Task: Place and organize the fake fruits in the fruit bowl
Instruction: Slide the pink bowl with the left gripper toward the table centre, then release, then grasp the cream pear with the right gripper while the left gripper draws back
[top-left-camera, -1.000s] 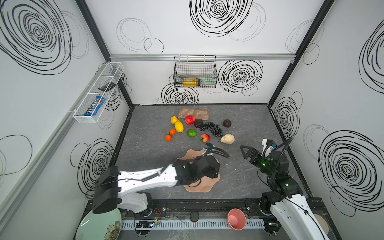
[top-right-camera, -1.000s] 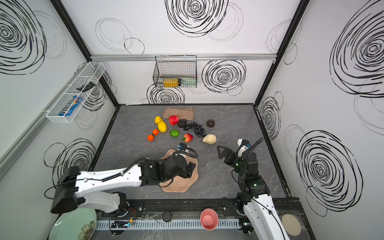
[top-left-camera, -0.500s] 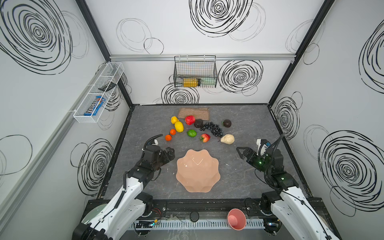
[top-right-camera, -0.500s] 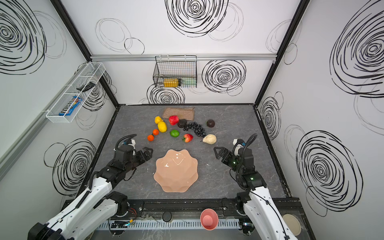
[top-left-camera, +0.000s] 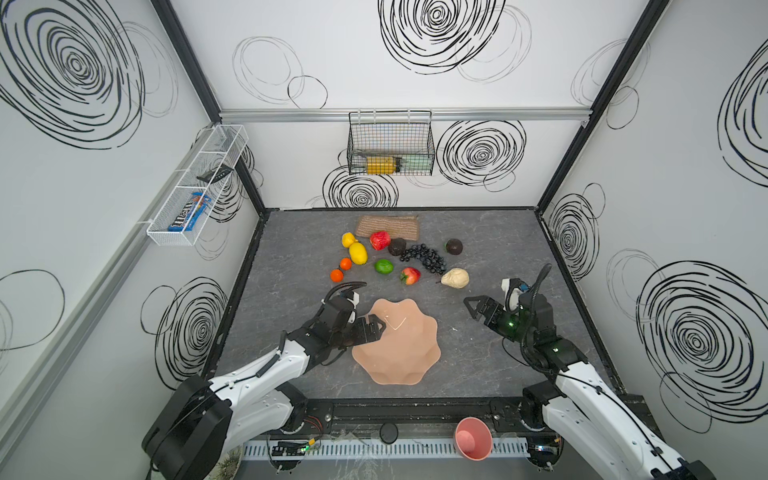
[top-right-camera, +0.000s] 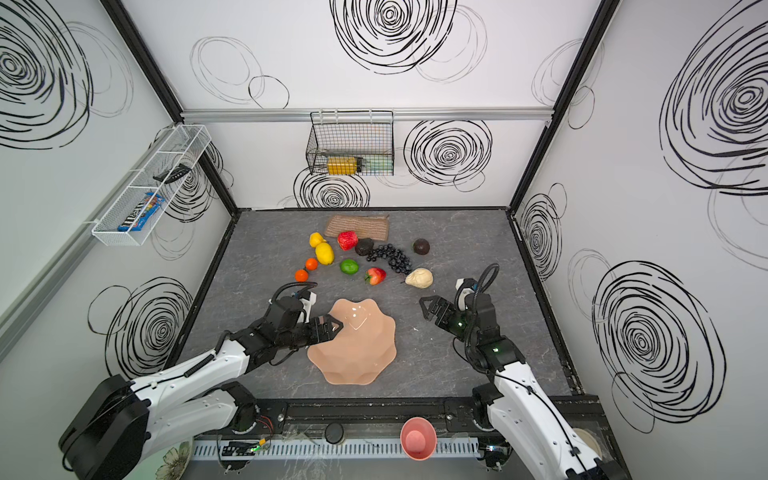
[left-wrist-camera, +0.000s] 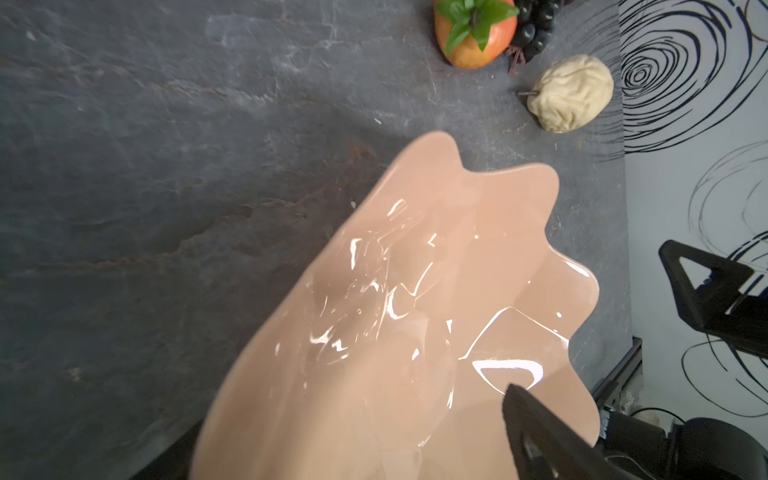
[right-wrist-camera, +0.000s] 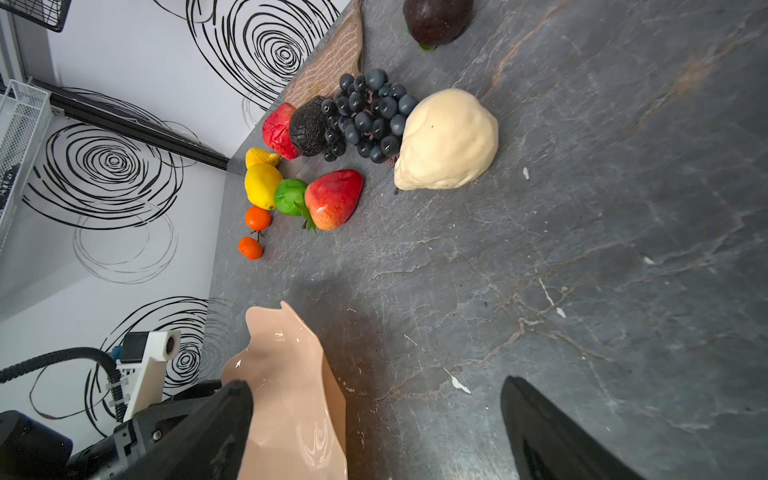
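Peach-pink fruit bowl (top-left-camera: 399, 353) empty at table (top-left-camera: 291, 291) front, fake fruits (top-left-camera: 384, 266) clustered behind it. Left gripper (top-left-camera: 376, 330) spread over bowl's left rim. Right gripper (top-left-camera: 471, 309) spread, empty, nearer the cream pear (top-left-camera: 455, 277) lying just ahead.

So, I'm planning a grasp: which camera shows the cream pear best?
The right wrist view: the cream pear is close, large and whole there. The left wrist view shows it whole but smaller; both top views show it small and distant.
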